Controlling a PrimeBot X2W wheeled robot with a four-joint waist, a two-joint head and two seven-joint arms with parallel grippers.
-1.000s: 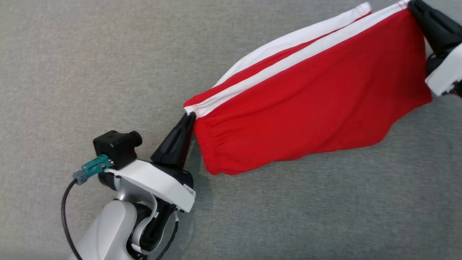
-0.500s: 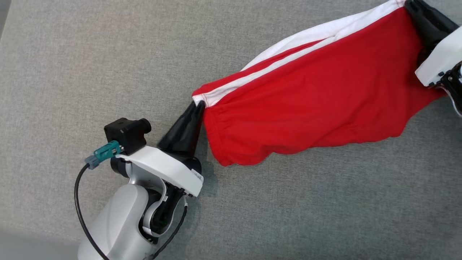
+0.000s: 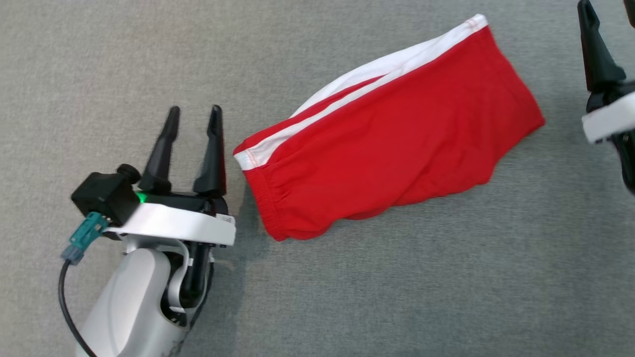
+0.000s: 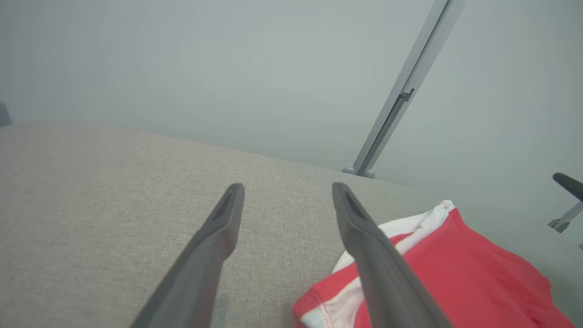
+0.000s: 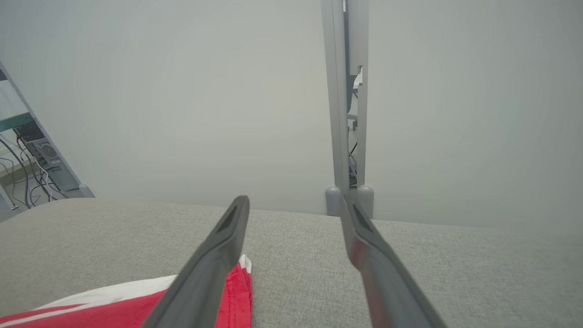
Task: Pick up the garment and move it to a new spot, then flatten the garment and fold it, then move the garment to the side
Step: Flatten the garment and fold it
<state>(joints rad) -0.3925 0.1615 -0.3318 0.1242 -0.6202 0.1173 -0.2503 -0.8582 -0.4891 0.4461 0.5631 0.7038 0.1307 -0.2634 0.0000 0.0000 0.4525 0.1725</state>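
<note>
The garment (image 3: 387, 148) is a pair of red shorts with white side stripes, lying folded on the grey cloth surface (image 3: 347, 297), slanting from lower left to upper right. My left gripper (image 3: 194, 110) stands open just left of the waistband end, apart from it, with nothing between its fingers. The left wrist view has the garment (image 4: 455, 273) right of the open left gripper (image 4: 287, 187). My right gripper (image 3: 606, 6) is at the top right corner, clear of the garment's far end. In the right wrist view it (image 5: 294, 201) is open and empty, the garment (image 5: 91, 314) at lower left.
The grey surface ends at a far edge (image 5: 410, 223) before pale wall panels. A grey metal post (image 4: 391, 109) stands behind it, and another post (image 5: 346, 114) rises straight ahead of the right gripper. Cables and equipment (image 5: 32, 150) sit far left.
Both grippers opened and let go of the garment's ends. The garment dropped and now lies slack on the surface. Both grippers drew back from it.
</note>
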